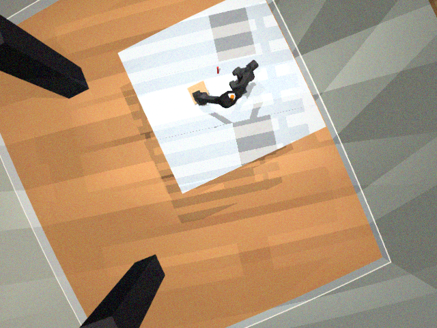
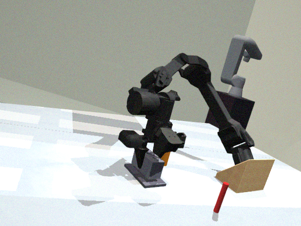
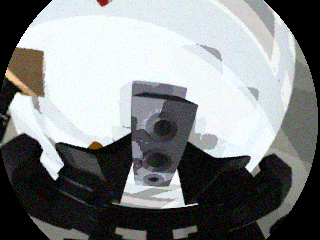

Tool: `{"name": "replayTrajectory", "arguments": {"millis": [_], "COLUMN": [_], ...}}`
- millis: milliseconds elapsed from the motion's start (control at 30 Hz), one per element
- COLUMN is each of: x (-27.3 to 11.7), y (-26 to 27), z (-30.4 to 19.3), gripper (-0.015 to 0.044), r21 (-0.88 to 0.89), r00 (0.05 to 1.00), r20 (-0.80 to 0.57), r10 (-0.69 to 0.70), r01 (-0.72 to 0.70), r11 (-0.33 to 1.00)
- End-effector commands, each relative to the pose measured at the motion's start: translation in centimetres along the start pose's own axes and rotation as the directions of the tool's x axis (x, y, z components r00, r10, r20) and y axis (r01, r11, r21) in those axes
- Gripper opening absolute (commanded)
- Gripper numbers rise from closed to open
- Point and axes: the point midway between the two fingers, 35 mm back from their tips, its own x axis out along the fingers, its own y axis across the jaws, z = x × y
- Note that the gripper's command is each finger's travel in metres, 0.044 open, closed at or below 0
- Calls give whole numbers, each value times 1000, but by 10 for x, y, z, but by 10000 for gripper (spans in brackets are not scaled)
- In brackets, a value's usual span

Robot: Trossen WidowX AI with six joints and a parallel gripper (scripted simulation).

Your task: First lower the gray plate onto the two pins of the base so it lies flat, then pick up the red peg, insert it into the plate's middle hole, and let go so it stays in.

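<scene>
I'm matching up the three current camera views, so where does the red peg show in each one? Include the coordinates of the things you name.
Top: red peg (image 1: 217, 70) (image 2: 220, 197) (image 3: 103, 2), above centre, left of the arm's gripper.
Exterior: lower right, standing in front of the wooden block.
Wrist: cut off by the upper edge, left of centre.
Shared landmark: wooden block (image 1: 196, 87) (image 2: 254, 176) (image 3: 29, 67).
</scene>
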Motion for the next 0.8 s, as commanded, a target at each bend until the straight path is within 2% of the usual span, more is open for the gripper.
{"name": "replayTrajectory", "arguments": {"millis": [0, 300, 467, 700, 767], "x": [-1, -1, -10, -107, -116], "y": [0, 0, -2, -2, -3], "z": [0, 0, 1, 2, 2], "gripper": [210, 440, 440, 440, 440], "r21": [2, 2, -6, -90, -97], "r00": [1000, 1000, 1000, 1000, 1000], "r20": [0, 0, 1, -9, -10], "r10": [0, 0, -1, -6, -8], "r01": [0, 0, 1, 5, 7], "r11": [1000, 1000, 1000, 996, 995]}}
